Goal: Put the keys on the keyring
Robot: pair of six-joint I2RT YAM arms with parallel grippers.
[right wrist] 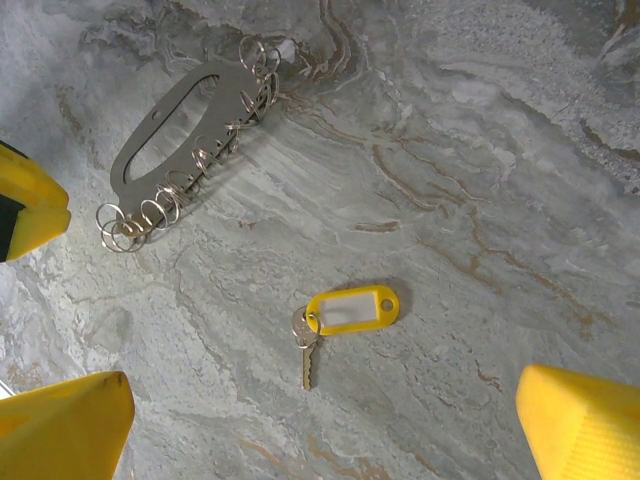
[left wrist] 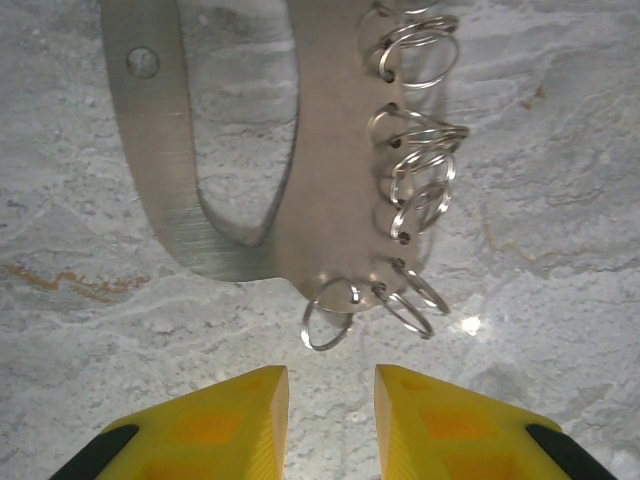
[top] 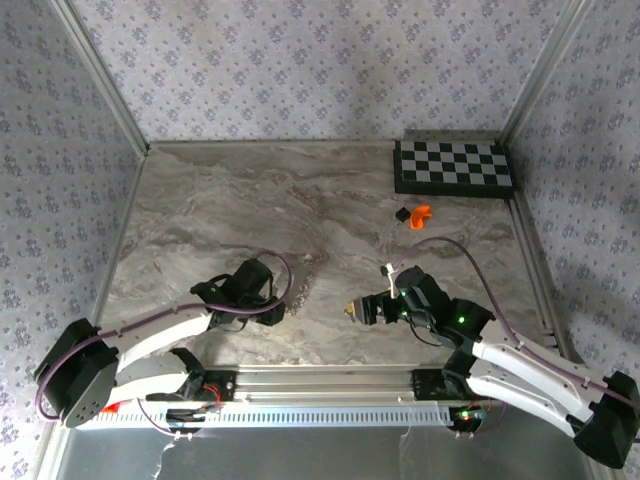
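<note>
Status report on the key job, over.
Left gripper open, empty, facing keyring. Right gripper wide open over key. Key loose on table, unthreaded. Nothing blocking.

L arm (top: 150, 335) & R arm (top: 530, 365): white link shells, black joint housings; purple cable (top: 285, 275) runs along each; small green LED (top: 461, 321) lit on R arm nr wrist; L gripper (left wrist: 332, 385): fingers (left wrist: 240, 420) yellow, wedge-shaped, w/ recessed panels, black patches at outer edges; R gripper (right wrist: 325, 420): same yellow, angular tapered wedges.
</note>
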